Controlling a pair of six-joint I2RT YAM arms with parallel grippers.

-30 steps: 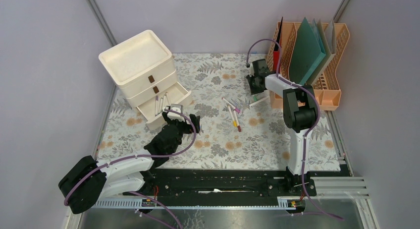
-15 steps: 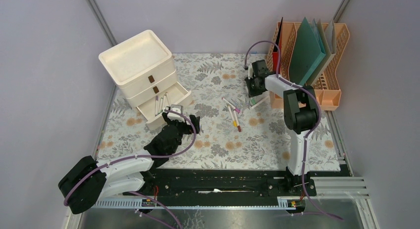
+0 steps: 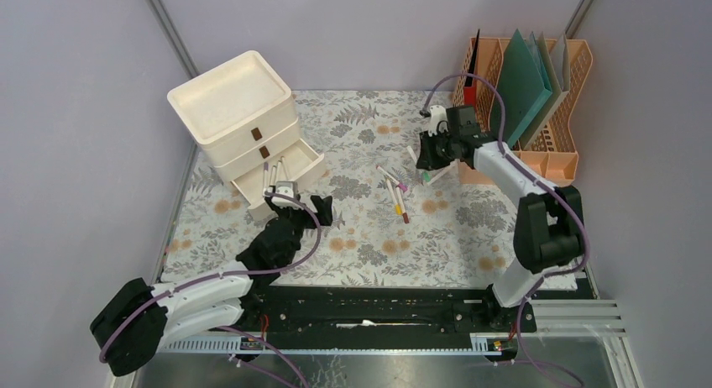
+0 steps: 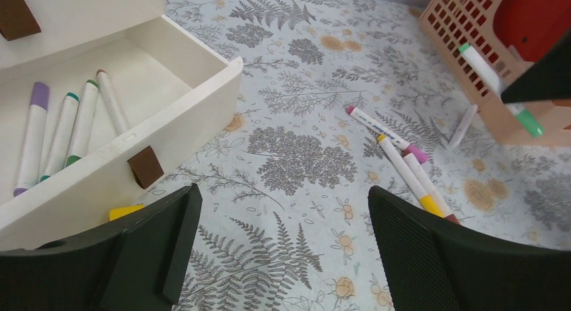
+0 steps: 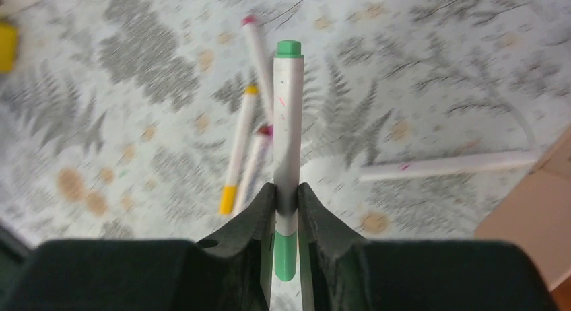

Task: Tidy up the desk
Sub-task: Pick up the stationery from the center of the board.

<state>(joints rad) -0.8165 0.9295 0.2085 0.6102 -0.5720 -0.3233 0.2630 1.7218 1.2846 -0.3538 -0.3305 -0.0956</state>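
Note:
The desk (image 3: 369,241) carries a pale fern-print cloth. My right gripper (image 5: 287,193) is shut on a white marker with green ends (image 5: 288,122), held above the cloth near the orange file rack (image 3: 537,128). Below it lie three loose markers (image 3: 395,191) with yellow, pink and dark red caps, and a plain white marker (image 5: 444,165) to their right. My left gripper (image 4: 283,257) hangs open over bare cloth in front of the open bottom drawer (image 4: 168,89), which holds several markers (image 4: 67,122). In the top view it is the left gripper (image 3: 312,208).
A white three-drawer unit (image 3: 239,111) stands at the back left, its bottom drawer pulled out. A small yellow piece (image 4: 126,211) lies under the drawer's front. The file rack holds green and red folders (image 3: 520,86). Grey walls close in the desk's sides.
My right gripper has lifted the green-ended marker off the cloth by the rack and turned, its elbow moving out to the right. The left arm has shifted slightly left.

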